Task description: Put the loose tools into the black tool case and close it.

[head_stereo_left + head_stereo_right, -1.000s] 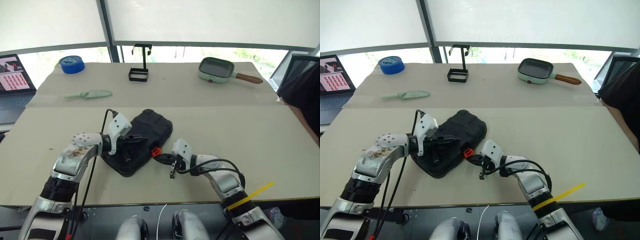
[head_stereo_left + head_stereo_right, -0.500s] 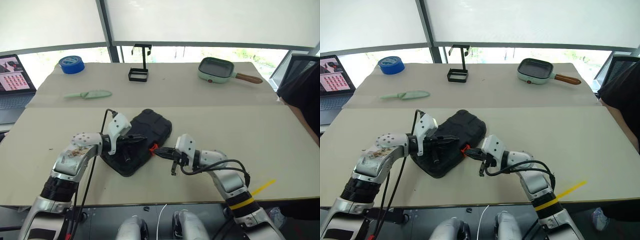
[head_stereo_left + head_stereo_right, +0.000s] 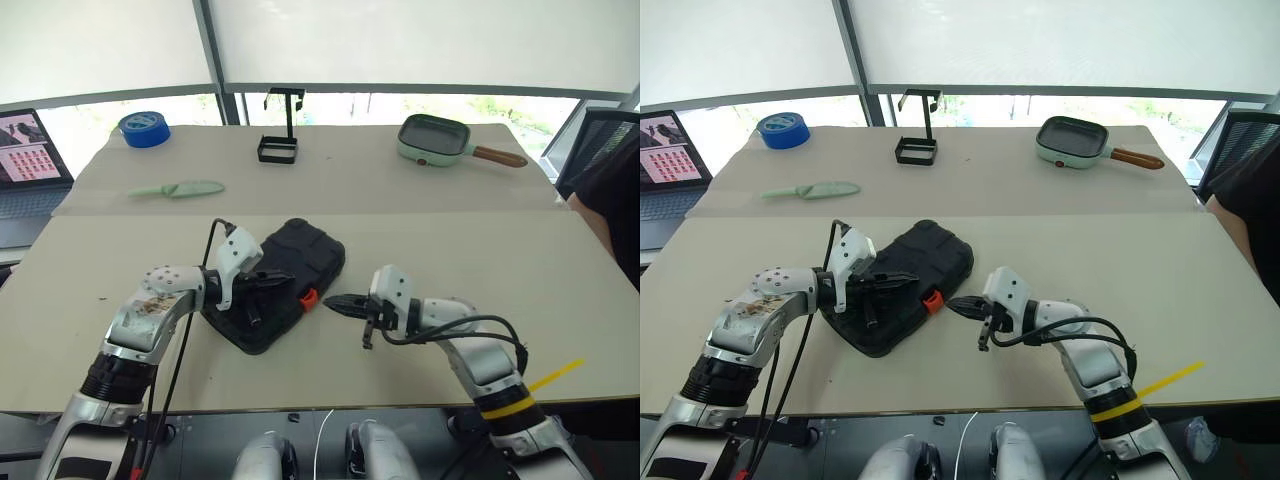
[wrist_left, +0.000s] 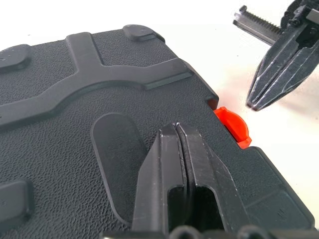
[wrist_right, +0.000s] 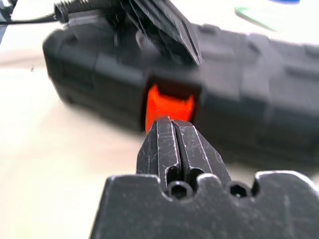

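Black plastic tool case (image 3: 283, 285) with rounded corners and ribbed shell lying closed on the beige table (image 3: 420, 240), near the front edge, a little left of the middle, turned at an angle to that edge. Small orange latch (image 3: 309, 297) on the case side that faces right, seen also in the right wrist view as an orange tab (image 5: 168, 108) in a recess of the black wall.

Left gripper (image 3: 278, 279) resting over the lid of the case, its two black fingers (image 4: 175, 169) pressed together with nothing between them, the tips touching or almost touching the textured lid close to the latch edge; contact not sure from these views.

Right gripper (image 3: 336, 302) on the table side of the latch, pointing at it from the right, fingers (image 5: 175, 149) also pressed together and empty. Tips just beside the orange latch but apart from it, with a narrow strip of bare table between.

Further back on the table: blue tape roll (image 3: 143, 128) near the far left corner, pale green knife (image 3: 176, 188) lying flat in front of it, black wire stand (image 3: 280, 135) upright at the middle of the far edge, pale green square pan with a brown wooden handle (image 3: 448, 141) toward the far right corner. Open laptop (image 3: 28, 150) beyond the left edge of the table.
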Robot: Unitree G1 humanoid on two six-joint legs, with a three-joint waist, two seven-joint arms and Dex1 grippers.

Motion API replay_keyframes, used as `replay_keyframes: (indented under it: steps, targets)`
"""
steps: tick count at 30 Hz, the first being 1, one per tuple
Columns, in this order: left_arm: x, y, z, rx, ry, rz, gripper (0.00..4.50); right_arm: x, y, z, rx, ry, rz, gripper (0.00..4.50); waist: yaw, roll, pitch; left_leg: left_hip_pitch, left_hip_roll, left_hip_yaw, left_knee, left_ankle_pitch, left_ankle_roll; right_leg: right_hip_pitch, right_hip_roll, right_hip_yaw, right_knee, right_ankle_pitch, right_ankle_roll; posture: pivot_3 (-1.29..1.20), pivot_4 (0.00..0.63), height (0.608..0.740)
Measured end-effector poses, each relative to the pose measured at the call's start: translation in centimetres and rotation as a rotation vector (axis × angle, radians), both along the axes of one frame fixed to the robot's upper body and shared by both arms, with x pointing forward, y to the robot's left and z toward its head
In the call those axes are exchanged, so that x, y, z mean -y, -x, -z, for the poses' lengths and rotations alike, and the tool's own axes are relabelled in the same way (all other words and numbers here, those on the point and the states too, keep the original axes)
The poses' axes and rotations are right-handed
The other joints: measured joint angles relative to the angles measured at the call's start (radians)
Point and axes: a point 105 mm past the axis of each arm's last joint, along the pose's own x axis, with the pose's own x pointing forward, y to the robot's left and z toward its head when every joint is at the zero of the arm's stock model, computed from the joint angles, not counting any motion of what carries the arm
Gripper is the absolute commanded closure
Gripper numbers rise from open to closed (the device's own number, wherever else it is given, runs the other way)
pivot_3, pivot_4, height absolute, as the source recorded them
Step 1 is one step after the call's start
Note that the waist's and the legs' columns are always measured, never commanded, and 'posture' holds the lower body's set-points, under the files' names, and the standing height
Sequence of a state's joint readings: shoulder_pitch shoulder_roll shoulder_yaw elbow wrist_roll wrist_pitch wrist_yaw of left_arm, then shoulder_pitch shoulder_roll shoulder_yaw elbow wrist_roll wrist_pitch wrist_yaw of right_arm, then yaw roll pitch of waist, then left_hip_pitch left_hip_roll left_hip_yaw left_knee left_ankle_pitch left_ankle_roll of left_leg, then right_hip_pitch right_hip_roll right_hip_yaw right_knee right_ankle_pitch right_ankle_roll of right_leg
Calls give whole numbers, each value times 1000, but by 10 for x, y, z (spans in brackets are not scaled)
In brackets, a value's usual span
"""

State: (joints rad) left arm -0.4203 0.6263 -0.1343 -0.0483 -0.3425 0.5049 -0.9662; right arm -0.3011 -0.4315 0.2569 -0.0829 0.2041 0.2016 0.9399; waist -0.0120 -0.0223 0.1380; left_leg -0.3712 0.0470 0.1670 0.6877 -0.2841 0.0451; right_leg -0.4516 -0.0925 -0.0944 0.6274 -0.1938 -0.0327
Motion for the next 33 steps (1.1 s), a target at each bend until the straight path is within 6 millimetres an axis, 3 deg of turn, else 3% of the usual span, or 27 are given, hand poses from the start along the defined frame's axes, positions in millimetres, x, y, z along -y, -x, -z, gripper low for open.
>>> replay_keyframes:
  steps: [5,10,16,19,20,21,23,27,31,32,33]
  targets:
    - [0,0,0,-1,1,1,4416,-2,-4,10,-27,23,46,4500,0,0,0,0,0,0,0,0,0,0,0,0,-1,0,0,0,150,740]
    - [1,-1,0,-1,9,5,4416,-24,-15,19,-54,-4,53,4500,0,0,0,0,-1,0,-1,0,0,0,1,0,0,0,0,0,150,740]
    - [0,-2,1,28,28,-4,4416,-30,-27,25,-53,21,56,4500,0,1,0,0,0,0,-1,1,-1,0,0,0,0,0,0,0,150,740]
    - [-6,-3,-2,67,134,-33,4416,-25,-25,21,-35,29,45,4500,-2,2,0,-1,0,1,-1,1,-1,-2,-1,0,1,0,0,0,150,740]
    - [-8,-1,-4,85,178,-37,4189,-20,-23,17,-21,31,36,4500,-2,2,0,-2,0,1,-1,1,-1,-3,-1,0,1,0,0,0,150,740]
    - [-12,3,-7,107,231,-31,3852,-12,-19,8,-1,16,25,4039,-2,2,0,-3,0,1,-2,2,1,-4,-1,0,0,0,0,0,150,740]
    - [-21,8,-11,132,275,-35,3370,4,-13,-1,21,9,20,3777,-2,2,0,-3,0,1,-3,3,3,-3,-1,0,-1,-1,-1,0,150,740]
    - [-55,28,-16,168,239,-54,1886,47,10,-5,13,47,35,2350,-3,1,1,-4,0,1,-7,2,2,-6,-1,0,-4,-2,-3,0,150,740]
    - [-92,47,-16,180,184,-118,334,84,13,-13,105,84,102,939,-1,-1,6,-5,0,0,-7,2,1,-7,0,-1,-5,-2,-3,0,150,740]
    - [-105,51,-16,217,144,-155,27,93,12,-18,148,83,119,595,0,-2,8,-5,0,0,-7,0,-2,-7,0,-2,-5,-2,-3,0,150,740]
    - [-115,52,-16,244,116,-187,0,102,11,-20,174,85,134,329,2,-3,8,-5,0,0,-7,-1,-3,-6,0,-2,-5,-2,-3,0,150,740]
